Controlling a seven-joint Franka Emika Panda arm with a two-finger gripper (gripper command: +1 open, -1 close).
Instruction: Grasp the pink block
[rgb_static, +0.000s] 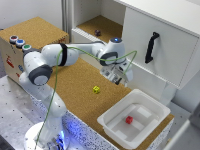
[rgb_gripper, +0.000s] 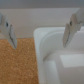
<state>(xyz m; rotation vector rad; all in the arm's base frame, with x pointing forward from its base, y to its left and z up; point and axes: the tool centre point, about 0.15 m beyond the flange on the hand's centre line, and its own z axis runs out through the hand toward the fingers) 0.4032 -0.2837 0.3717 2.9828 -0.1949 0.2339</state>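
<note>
Our pincer (rgb_static: 118, 78) hangs with its jaws spread and empty above the cork worktop (rgb_static: 75, 80), near the white tray (rgb_static: 152, 102). The pink block (rgb_static: 129, 120) lies inside that tray, so we should move over its centre, descend between the walls, and straddle the cube squarely before closing.
</note>
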